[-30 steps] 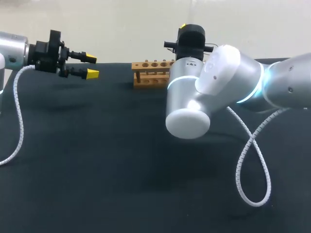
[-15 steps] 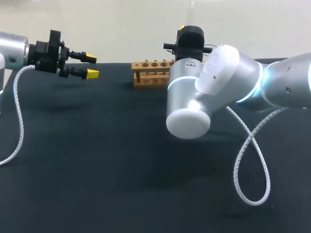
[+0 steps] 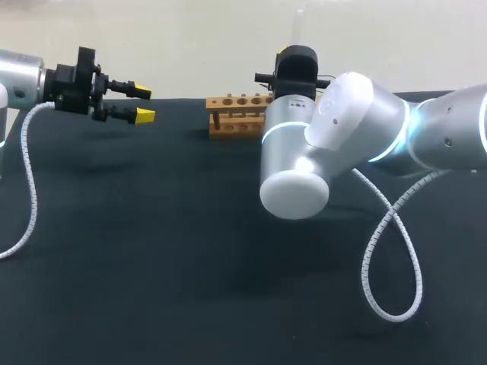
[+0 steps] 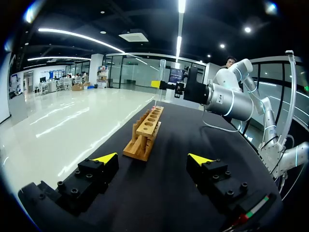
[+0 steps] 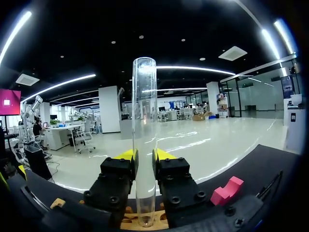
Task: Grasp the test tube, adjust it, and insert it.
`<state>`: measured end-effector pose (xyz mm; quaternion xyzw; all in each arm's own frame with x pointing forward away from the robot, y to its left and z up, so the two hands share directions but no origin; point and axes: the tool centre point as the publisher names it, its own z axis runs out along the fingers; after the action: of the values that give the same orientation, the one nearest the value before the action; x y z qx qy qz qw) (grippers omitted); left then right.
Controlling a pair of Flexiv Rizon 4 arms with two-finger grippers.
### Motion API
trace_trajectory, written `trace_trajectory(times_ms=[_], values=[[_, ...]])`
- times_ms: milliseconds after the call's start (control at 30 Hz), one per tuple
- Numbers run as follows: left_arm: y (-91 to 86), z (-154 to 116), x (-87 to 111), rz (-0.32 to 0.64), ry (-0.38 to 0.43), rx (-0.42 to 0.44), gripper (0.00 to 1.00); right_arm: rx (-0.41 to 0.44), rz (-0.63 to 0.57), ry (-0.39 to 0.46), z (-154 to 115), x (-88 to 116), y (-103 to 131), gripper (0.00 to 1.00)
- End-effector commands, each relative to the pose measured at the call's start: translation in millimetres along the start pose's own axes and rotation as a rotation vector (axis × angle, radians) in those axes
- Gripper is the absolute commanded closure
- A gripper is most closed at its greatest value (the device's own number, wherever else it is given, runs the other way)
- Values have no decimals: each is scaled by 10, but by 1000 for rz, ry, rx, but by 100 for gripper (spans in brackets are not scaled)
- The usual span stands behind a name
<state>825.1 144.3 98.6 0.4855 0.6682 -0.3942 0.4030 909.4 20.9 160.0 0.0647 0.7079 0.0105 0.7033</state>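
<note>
One test tube (image 5: 144, 145), one wooden rack (image 4: 145, 133), one pink block (image 5: 226, 191). Two grippers: left gripper (image 3: 144, 104), right gripper (image 5: 144, 154).

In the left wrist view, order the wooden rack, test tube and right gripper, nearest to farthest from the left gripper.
1. Wooden rack, straight ahead.
2. Test tube and right gripper, at the rack's far end: too close to call.

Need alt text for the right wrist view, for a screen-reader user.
The right gripper is shut on a clear test tube, which stands upright. The tube's lower end reaches the wooden rack under the gripper; whether it sits in a hole cannot be told. A pink block lies beside the gripper on the black table.
</note>
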Motion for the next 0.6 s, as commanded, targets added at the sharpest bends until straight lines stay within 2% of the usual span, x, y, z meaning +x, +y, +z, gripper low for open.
trace_trajectory(times_ms=[33,600], values=[[13,-2,12,3,-3,3,0,-2,-1,8,33,51,11,100],[13,-2,12,3,-3,3,0,1,-4,43,28,276,22,100]])
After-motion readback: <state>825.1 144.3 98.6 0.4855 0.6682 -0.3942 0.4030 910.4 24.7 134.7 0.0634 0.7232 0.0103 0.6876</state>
